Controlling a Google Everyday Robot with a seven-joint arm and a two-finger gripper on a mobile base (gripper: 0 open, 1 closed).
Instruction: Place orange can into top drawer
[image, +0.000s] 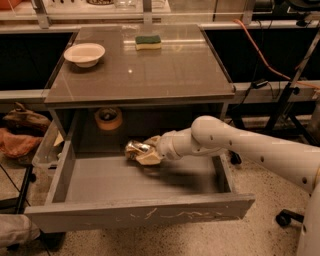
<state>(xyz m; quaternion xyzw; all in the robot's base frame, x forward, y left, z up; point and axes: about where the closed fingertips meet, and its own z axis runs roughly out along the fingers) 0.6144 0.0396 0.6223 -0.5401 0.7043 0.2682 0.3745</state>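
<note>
1 gripper (143, 153) — fingers (150, 159) clamped on the orange can (135, 148) — hangs over the top drawer (140, 213), below the glossy tabletop (150, 70).

Arm (250, 147): thick white tube, smooth casing, small dark dots along it.
Elbow (207, 132): rounded white bulge.
Wrist (172, 145): white collar, grey seams.
Gripper (145, 154): tan, at the arm's 9 o'clock end.

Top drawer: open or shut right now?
Open. The top drawer is pulled out from under the table, grey floor exposed; the gripper holds the orange can over its back part.
</note>
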